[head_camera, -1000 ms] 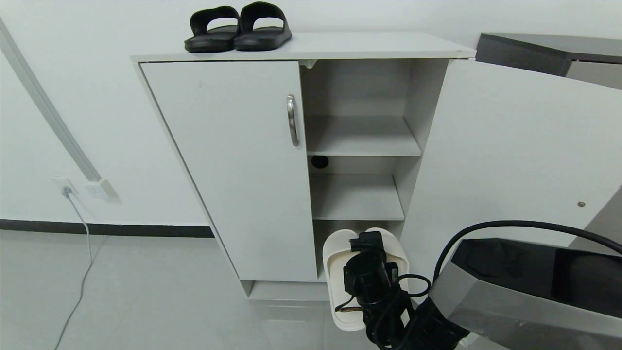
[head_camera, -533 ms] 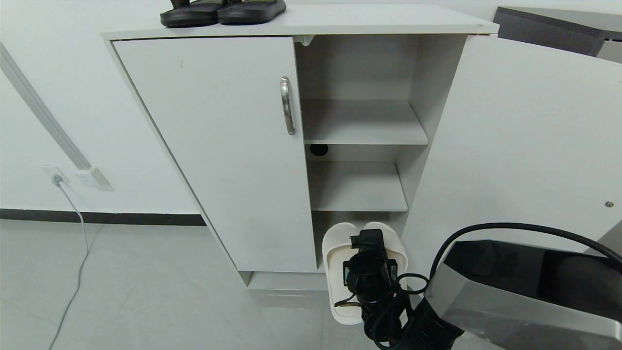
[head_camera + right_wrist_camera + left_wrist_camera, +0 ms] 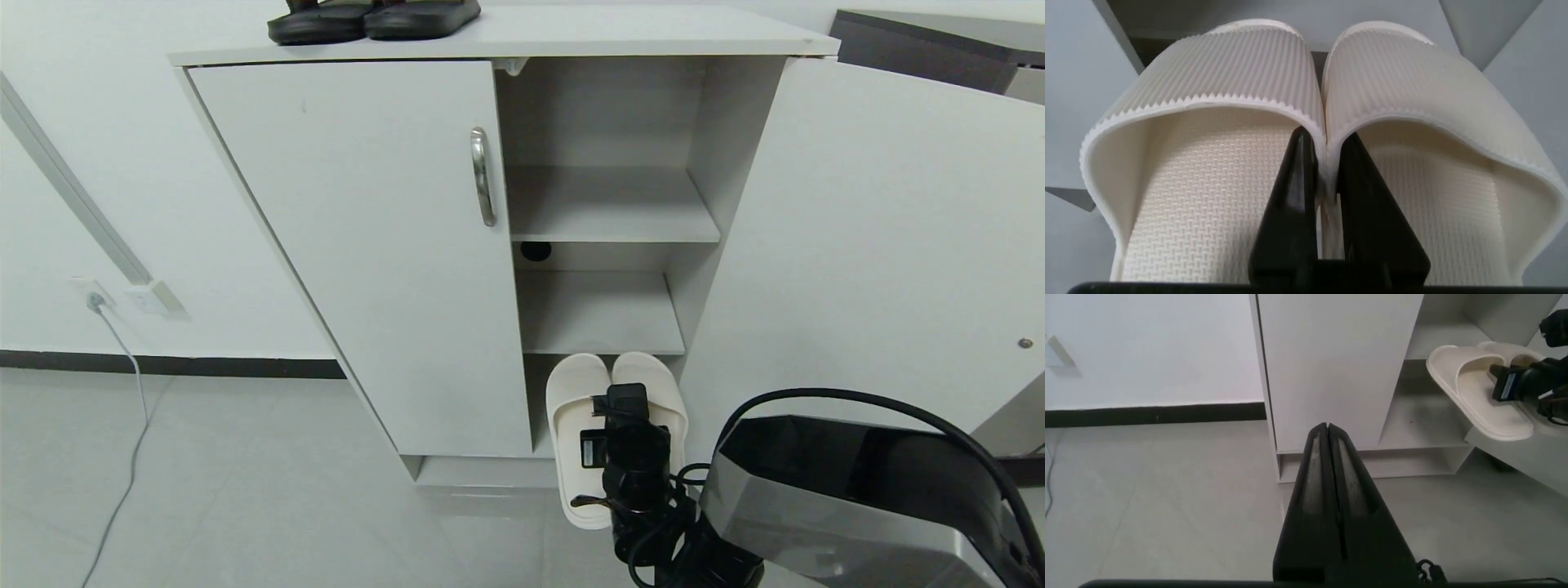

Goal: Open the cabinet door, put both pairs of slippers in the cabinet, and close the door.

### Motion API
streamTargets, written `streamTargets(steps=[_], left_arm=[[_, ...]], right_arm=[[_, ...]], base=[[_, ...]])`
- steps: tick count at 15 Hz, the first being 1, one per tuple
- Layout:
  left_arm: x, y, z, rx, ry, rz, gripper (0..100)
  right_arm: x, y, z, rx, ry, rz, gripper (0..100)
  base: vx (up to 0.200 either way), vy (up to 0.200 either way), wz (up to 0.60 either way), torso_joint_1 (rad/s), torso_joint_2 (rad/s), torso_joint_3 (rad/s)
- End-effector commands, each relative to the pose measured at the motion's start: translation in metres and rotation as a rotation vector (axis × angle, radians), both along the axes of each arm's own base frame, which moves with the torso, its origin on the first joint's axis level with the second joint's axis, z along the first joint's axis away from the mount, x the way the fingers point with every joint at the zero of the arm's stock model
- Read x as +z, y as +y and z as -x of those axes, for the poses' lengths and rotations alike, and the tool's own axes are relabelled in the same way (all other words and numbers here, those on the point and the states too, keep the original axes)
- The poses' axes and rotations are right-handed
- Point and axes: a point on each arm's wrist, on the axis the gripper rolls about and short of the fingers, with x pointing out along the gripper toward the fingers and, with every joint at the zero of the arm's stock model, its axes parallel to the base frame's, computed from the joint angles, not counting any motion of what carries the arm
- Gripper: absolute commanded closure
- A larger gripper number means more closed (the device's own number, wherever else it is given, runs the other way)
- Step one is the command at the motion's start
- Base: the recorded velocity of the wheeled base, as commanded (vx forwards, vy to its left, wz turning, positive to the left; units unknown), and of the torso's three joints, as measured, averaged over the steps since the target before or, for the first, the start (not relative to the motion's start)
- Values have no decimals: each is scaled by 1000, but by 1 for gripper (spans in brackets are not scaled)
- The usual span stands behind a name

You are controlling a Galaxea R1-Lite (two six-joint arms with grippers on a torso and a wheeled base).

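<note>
White slippers: the pair (image 3: 581, 392) sits side by side, soles down, at the mouth of the cabinet's bottom compartment. The toes point inward in front of the edge of the middle shelf and the heels stick out over the floor. In the left wrist view the pair (image 3: 1478, 384) looks raised off the bottom board, but I cannot tell if it touches the board.
Right gripper: it (image 3: 1325, 147) is clamped on the white slippers (image 3: 1208, 163). One black finger lies inside each slipper, and the two inner walls are pinched between them, just behind the ribbed straps.
Black slippers: the second pair (image 3: 371, 18) stands on the cabinet top near its left end, side by side and touching.
Cabinet: a white unit (image 3: 506, 33) standing against the wall.
Left door: shut (image 3: 367, 245), with a metal handle (image 3: 483, 176) upright along its inner edge.
Right door: swung wide open (image 3: 857, 245) toward the robot's right.
Upper shelf: bare (image 3: 608, 204).
Middle shelf: bare (image 3: 600, 314), with a dark round hole (image 3: 535, 251) in the back panel just above it.
Left gripper: its fingers are pressed together with nothing between them (image 3: 1327, 433). It hangs over the floor in front of the shut door, well apart from the white slippers.
Floor: pale grey tiles (image 3: 245, 506), with a dark strip (image 3: 163, 365) along the foot of the wall.
Wall socket: on the wall left of the cabinet (image 3: 91, 292), with a grey cable (image 3: 122, 474) trailing from it down to the floor.
</note>
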Motion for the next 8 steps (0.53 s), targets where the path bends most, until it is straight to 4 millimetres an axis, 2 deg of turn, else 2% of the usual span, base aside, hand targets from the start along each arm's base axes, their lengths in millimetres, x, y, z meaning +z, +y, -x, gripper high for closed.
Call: streamTargets(steps=[1,4,8], left_arm=[[0,0,0,0,2,0,100],[0,0,0,0,2,0,100],[0,0,0,0,2,0,100]], right_arm=[[-3,0,-1,-1,4,4,100],[-3,-1,-1,-3,3,3,100],[-3,-1,-1,-3,2,2,100]], base=[[0,0,0,0,0,0],[0,0,0,0,0,0],[200,0,0,-1,2,7]])
